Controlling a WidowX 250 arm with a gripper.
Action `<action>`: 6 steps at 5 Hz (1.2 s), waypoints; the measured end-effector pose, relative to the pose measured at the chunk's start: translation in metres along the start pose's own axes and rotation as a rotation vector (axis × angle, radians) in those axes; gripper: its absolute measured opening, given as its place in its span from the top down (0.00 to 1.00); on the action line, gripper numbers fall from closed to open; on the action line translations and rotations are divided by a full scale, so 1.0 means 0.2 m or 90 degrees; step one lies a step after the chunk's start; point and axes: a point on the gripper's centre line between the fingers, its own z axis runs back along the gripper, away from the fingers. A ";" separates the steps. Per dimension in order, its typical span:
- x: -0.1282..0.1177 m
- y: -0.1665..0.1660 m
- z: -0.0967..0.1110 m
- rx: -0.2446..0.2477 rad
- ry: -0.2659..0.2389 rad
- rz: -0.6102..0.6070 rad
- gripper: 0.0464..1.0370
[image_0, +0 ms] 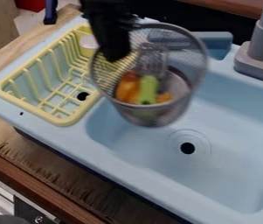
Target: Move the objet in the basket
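My black gripper (117, 54) hangs at the upper middle, over the right part of the yellow basket-like dish rack (31, 105). It is shut on the left rim of a wire mesh basket (180, 94), which is held up above the left end of the blue sink. The mesh basket is tilted so that its round opening faces the camera. Inside it lie a green piece (148, 89), an orange piece (127, 89) and a grey slotted utensil (152, 60). The gripper covers part of the rim.
A grey faucet (261, 41) stands at the upper right. The blue sink basin (233, 144) spreads below and right of the mesh basket. A pale cup-like item (88, 42) sits in the rack's far end.
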 end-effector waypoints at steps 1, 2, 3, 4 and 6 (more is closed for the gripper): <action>0.04 -0.05 -0.07 -0.006 0.025 0.069 0.99; 0.09 -0.10 -0.17 -0.025 0.049 0.116 0.99; 0.12 -0.14 -0.29 -0.028 0.060 0.156 0.99; 0.12 -0.18 -0.36 -0.040 0.047 0.195 0.99; 0.04 -0.26 -0.49 -0.042 0.072 0.228 0.99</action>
